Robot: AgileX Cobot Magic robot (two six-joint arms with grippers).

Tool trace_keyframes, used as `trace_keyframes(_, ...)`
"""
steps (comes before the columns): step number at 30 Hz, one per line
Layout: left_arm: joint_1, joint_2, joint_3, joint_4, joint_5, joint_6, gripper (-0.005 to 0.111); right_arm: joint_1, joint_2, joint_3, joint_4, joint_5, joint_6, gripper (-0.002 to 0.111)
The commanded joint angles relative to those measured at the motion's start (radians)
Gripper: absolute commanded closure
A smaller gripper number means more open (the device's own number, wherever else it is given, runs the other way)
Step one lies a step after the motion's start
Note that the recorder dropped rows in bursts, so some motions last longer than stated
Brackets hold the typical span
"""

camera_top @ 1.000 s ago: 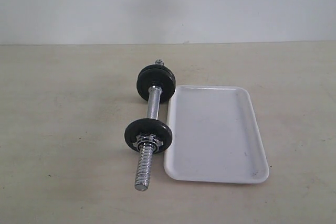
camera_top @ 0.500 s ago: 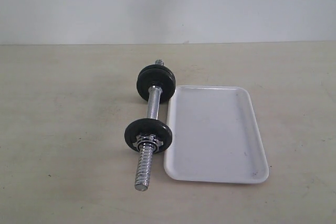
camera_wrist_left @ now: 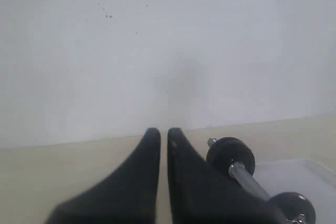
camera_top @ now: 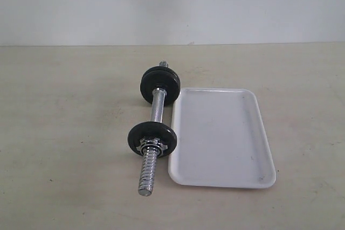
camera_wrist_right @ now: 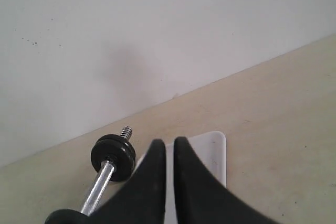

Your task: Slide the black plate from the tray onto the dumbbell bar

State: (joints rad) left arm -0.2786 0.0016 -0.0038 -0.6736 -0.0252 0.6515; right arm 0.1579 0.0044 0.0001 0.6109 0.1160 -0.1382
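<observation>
Black plates (camera_top: pixel 161 133) on dumbbell bar (camera_top: pixel 157 109), beyond left hand (camera_wrist_left: pixel 164 145), right hand (camera_wrist_right: pixel 169 153)

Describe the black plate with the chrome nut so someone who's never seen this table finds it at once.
Find the white tray on the tan table; the dumbbell bar lies along its left edge in the exterior view. The black plate is the disc nearer the camera. Unlike the black weight at the far end, it has a chrome star nut against its near face.
</observation>
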Motion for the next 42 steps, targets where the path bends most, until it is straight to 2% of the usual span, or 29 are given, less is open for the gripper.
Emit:
trace_keyframes(1,0.005,-0.002,0.004,-0.009,-0.018,0.006,0.102,0.002,-0.004,0.000,0.008,-0.011,0.008,0.107)
trace_keyframes(18,0.005,-0.002,0.004,-0.009,-0.018,0.006,0.102,0.002,-0.004,0.000,0.008,-0.030,0.009,0.107)
trace_keyframes(25,0.005,-0.002,0.004,-0.009,-0.018,0.006,0.102,0.001,-0.004,0.000,0.001,-0.006,-0.151,0.107)
trace_keyframes(28,0.005,-0.002,0.004,-0.009,-0.018,0.006,0.102,-0.037,-0.004,0.000,0.001,0.045,-0.222,0.107)
trace_keyframes(33,0.005,-0.002,0.004,-0.009,-0.018,0.006,0.102,-0.193,-0.004,0.000,0.001,0.099,-0.258,0.107)
trace_keyframes(35,0.005,-0.002,0.004,-0.009,-0.018,0.006,0.102,-0.225,-0.004,0.000,-0.001,0.099,-0.274,0.107)
trace_keyframes(42,0.005,-0.002,0.004,-0.009,-0.018,0.006,0.102,-0.234,-0.004,0.000,-0.006,0.097,-0.382,0.107)
